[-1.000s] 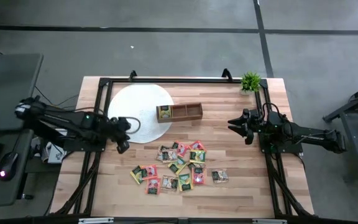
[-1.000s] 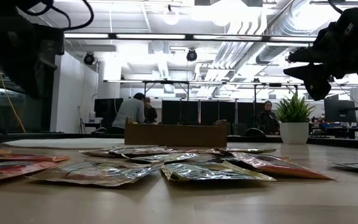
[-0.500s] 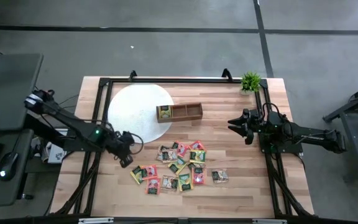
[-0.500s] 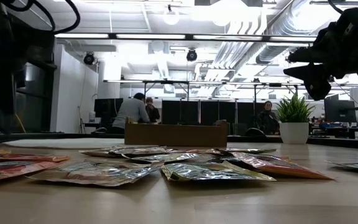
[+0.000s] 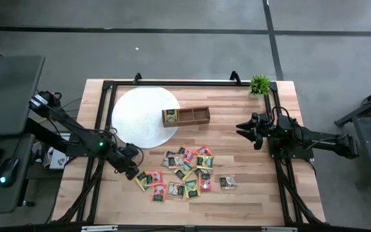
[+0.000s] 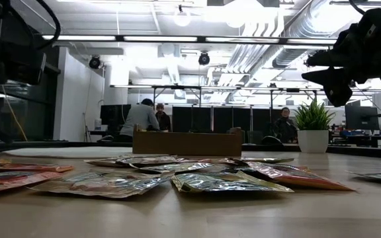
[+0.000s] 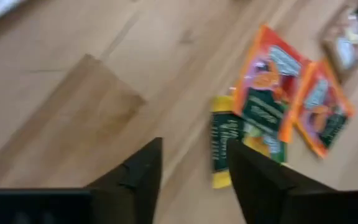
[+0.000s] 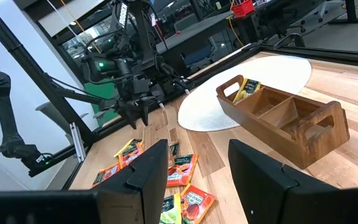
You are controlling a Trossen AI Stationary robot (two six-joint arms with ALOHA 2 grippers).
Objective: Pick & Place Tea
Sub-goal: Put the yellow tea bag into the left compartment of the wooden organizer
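One change: your left gripper (image 5: pixel 134 171) is travelling from white mat (image 5: pixel 140 113) toward tea packets (image 5: pixel 185 174), jaws open, empty; pick approaching. Right gripper (image 5: pixel 247 131) idling open, far right.

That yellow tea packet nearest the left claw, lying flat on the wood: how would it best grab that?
Probably from straight above, open left claw pinching the flat yellow tea packet across its narrow width. It lies flat on the wooden table, its free end bare; orange-red packets overlap the other end.

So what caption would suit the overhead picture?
Left gripper open beside scattered tea packets; right gripper waits.
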